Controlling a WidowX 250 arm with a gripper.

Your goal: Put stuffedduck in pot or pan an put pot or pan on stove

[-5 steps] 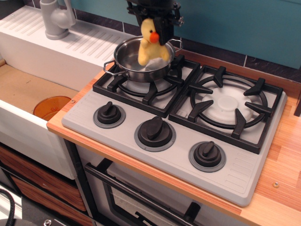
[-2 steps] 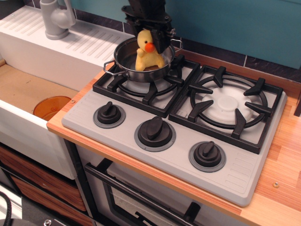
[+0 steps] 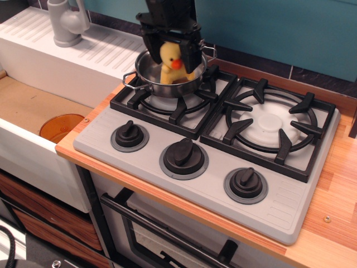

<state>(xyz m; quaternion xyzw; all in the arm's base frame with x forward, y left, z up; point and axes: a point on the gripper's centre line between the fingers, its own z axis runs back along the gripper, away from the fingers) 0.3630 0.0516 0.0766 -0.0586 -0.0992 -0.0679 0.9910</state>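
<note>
Yellow plush stuffedduck [image 3: 171,62] sits in the shiny steel pot [image 3: 146,80]; our black claw [image 3: 169,49], spread open, should rise straight.

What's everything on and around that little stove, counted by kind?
Stove: 1
Burner grates: 2
Knobs: 3
Steel pot: 1
Plush duck: 1
Orange bowl: 1
Faucet: 1
Robot gripper: 1
Total: 11

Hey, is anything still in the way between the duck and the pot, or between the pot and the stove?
Nothing visible. The stuffed duck already sits inside the steel pot, and the pot rests on the left burner grate of the stove. The claw is open, a finger on each side of the duck's head.
</note>
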